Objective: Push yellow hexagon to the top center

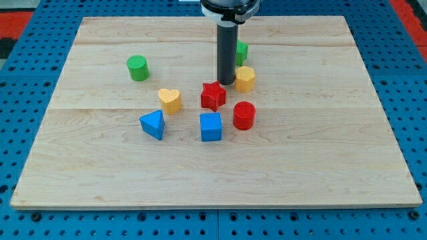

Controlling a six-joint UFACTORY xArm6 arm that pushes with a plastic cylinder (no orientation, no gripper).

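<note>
You'll see my tip (227, 83) just left of the matte yellow hexagon (245, 79), perhaps touching it, on the pale wood-grain desk (333, 133); red star (213, 95) below-left. No hand is fitted.

A pale wooden board (320, 147) carries eight blocks. Far left sits a green cylinder (138, 68). Near the middle cluster a yellow heart (170, 100), red star (213, 95), yellow hexagon (245, 79), red cylinder (244, 115), blue cube (211, 127) and blue triangle (153, 124). A green block (241, 50), shape unclear, lies farther back, half hidden.
</note>
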